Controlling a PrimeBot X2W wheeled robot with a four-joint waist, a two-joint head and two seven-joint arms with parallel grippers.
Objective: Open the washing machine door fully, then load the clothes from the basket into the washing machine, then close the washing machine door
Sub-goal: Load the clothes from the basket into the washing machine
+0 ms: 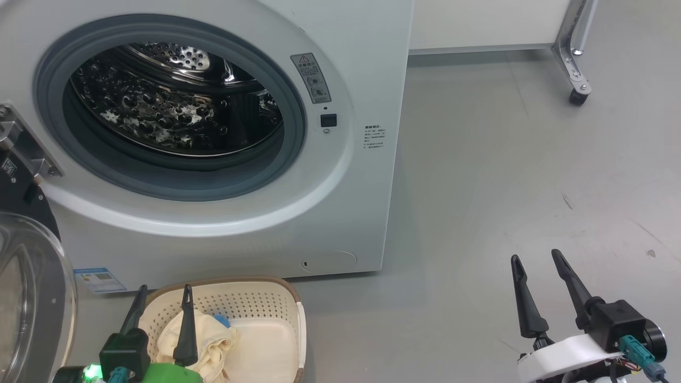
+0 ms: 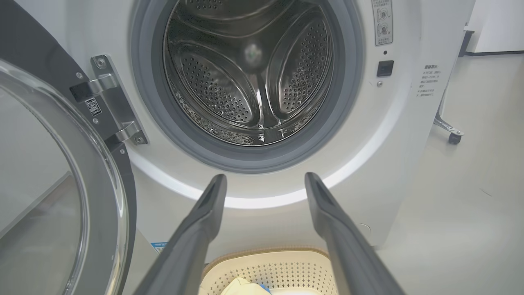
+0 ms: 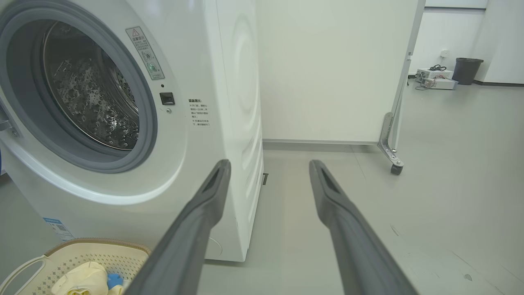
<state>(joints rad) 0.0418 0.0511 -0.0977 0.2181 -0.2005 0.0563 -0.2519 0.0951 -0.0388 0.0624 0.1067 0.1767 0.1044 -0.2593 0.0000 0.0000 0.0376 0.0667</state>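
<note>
The left claw (image 1: 164, 290) is spread wide with nothing between its fingers; it hangs over the near left part of the basket (image 1: 255, 299), and in the head view one of its fingers crosses the clothes (image 1: 215, 336), though whether it touches them I cannot tell; the clothes lie heaped in the basket's left half, directly under and just right of this claw, a patch of blue showing at their top; the basket sits on the floor (image 1: 505, 175) against the foot of the washing machine (image 1: 351, 213); straight ahead of the left claw and above it gapes the porthole, its grey gasket (image 1: 290, 154) ringing the perforated steel drum (image 1: 159, 111), with nothing between claw and opening; the washing machine door (image 1: 37, 290) stands swung out close on this claw's left, its glass bowl bulging toward the claw, hung on a metal hinge (image 1: 24, 146); a small blue label (image 1: 98, 279) sits low on the front, between door and basket; the right claw (image 1: 536, 256) is also spread wide and holds nothing, well apart to the right of machine and basket, over bare floor; ahead of it and far off stands a white panel (image 3: 327, 69) on a metal leg with a caster (image 1: 579, 97), and beyond that a dark bin (image 3: 468, 70).
</note>
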